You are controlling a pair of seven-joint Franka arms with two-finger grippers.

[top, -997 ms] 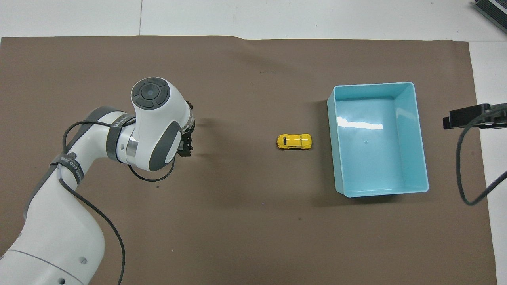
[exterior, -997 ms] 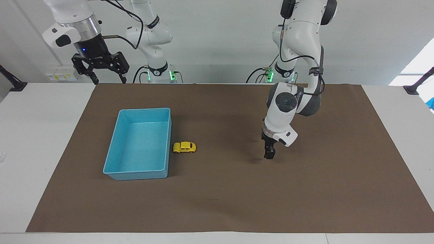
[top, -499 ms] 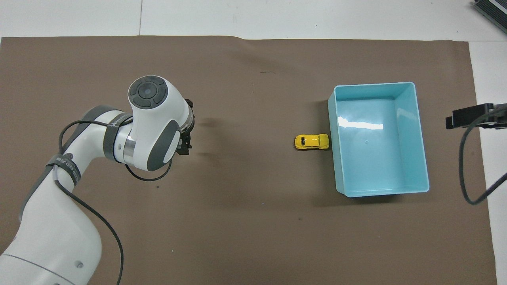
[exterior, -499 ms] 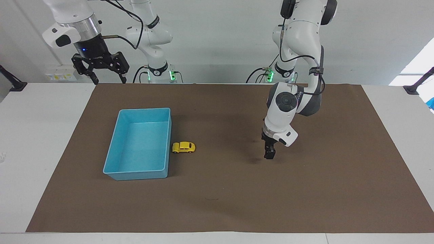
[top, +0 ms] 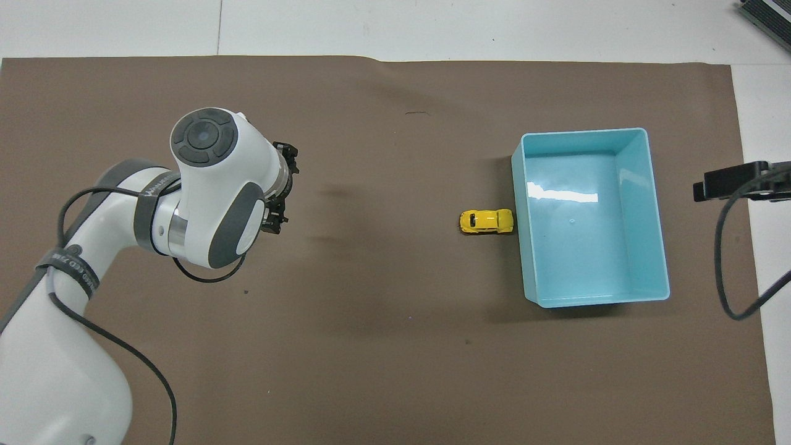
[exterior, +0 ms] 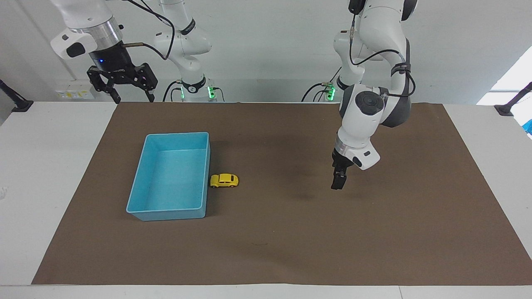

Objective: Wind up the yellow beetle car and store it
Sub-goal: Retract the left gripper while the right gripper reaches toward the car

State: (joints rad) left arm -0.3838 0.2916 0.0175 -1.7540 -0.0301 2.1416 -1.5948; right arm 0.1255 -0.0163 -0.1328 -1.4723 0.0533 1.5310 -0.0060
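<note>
Plainly, yellow beetle car (exterior: 224, 180) touching blue tray (exterior: 143, 166), left gripper (exterior: 338, 183) fingers spread apart over brown mat (exterior: 374, 232), right gripper (exterior: 121, 88) fingers spread, waiting.

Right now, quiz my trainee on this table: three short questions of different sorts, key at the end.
1. True or false: the yellow beetle car lies inside the light-blue tray.
2. Which claw hangs over the bare brown mat: A left, B right?
3. Fill in: the right claw, raised by the table's edge nearest the robots, has its fingers ____.

Key: 1 false, the car stands on the mat against the tray's outer wall. 2 A, the left claw. 3 open.
</note>
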